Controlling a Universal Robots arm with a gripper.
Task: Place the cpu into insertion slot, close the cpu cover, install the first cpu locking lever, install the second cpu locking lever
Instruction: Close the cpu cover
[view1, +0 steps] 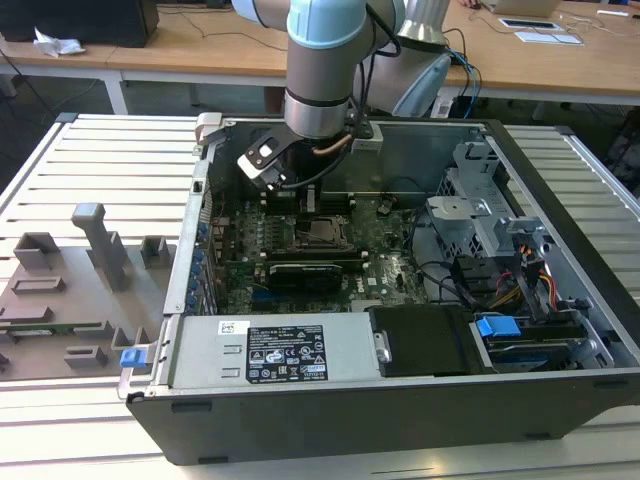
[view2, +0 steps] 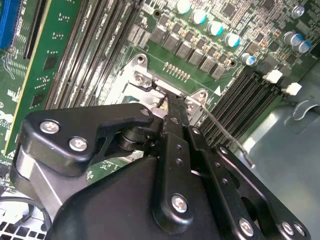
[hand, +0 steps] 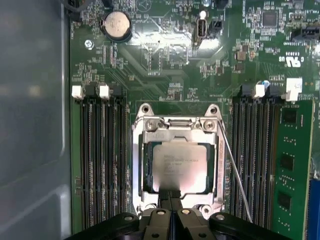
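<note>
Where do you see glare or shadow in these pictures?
First wrist view: strong glare on the motherboard above the cpu cover, and a pale sheen on the cpu. Exterior view: the computer case is dimmer inside than the bright table.

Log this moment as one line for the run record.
gripper: shut, tips at socket edge | cpu: seated in socket | cpu cover: looks down over cpu | locking lever: raised, unlatched

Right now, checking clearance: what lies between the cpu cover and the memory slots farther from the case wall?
A thin wire lever, slanting from the cpu cover toward those memory slots, in the first wrist view.
</note>
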